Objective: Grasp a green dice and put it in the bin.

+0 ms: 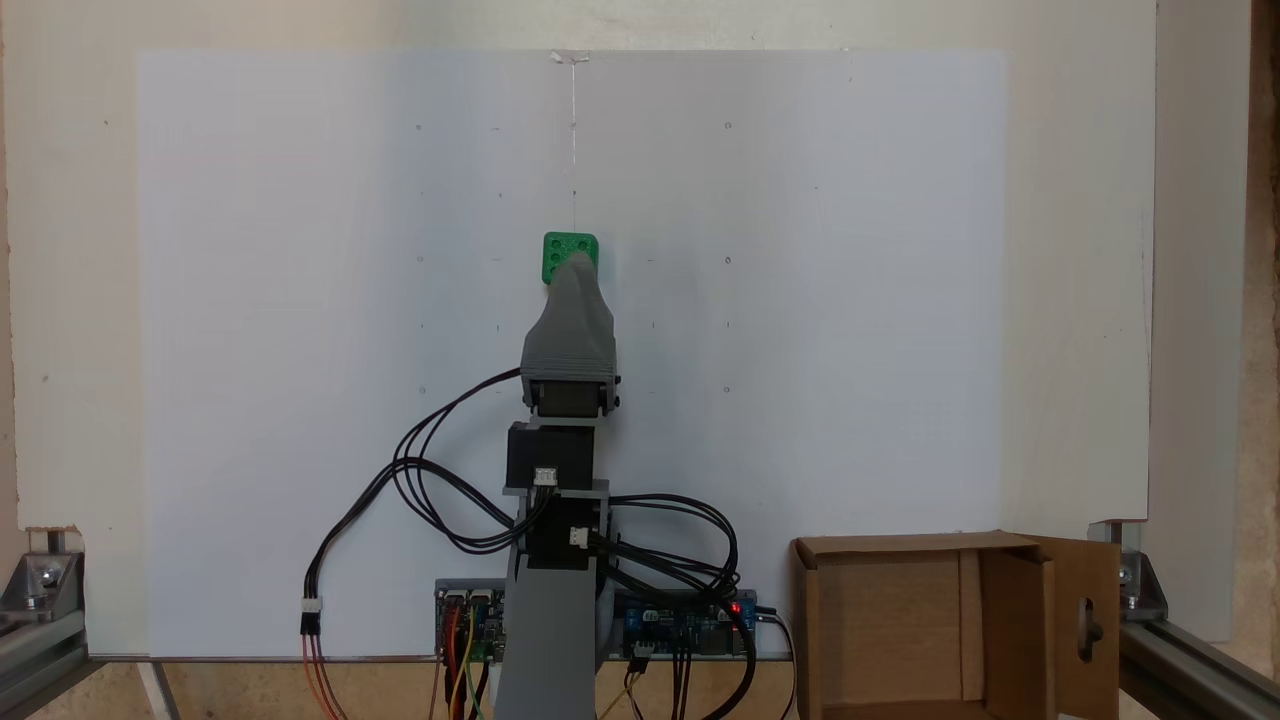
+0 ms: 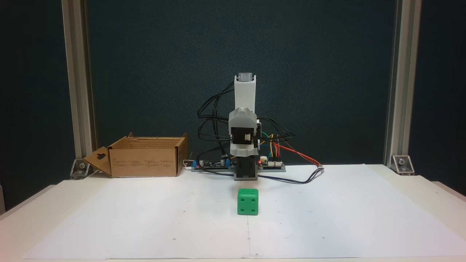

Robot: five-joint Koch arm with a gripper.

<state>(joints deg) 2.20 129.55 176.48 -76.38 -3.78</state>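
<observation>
Green dice (image 2: 248, 201) rests on the paper-covered counter (image 2: 145, 225), ungrasped; arm reaches toward it from above. Jaws are part open. Bin (image 2: 145, 158) stands well apart; grasp and transfer remain.

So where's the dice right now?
The dice sits on the white paper mid-table, in front of the arm's base; the bin stands far off to the left in this fixed view.
</observation>
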